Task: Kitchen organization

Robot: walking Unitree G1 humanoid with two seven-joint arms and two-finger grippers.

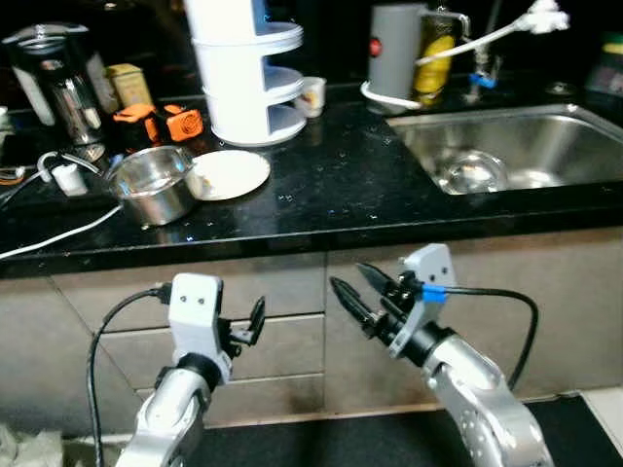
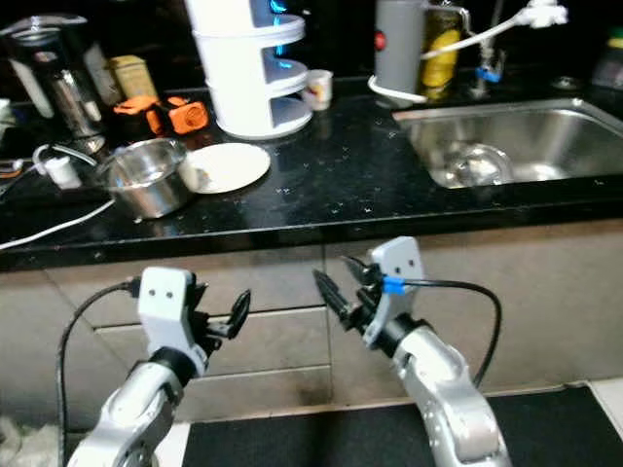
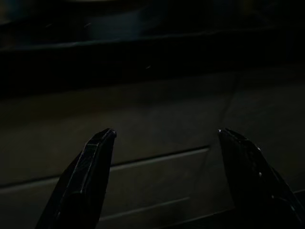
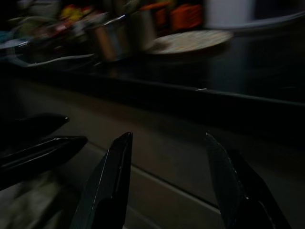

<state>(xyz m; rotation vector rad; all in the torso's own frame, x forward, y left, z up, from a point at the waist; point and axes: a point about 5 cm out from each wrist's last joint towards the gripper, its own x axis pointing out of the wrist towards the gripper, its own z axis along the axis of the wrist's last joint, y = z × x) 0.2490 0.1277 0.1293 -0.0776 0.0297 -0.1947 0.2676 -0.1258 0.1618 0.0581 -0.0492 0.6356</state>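
Observation:
A steel pot stands at the left of the black countertop, touching a white plate. At the right is a steel sink with a steel bowl in it. Both grippers hang below the counter edge, in front of the grey drawer fronts. My left gripper is open and holds nothing; its wrist view shows the fingertips far apart before the drawers. My right gripper is open and empty too, pointing left toward the other one. Its wrist view looks along the counter at the pot and plate.
A white tiered rack and a small cup stand at the back. A grey jug and a faucet are by the sink. A coffee maker, an orange object and a white cable crowd the left.

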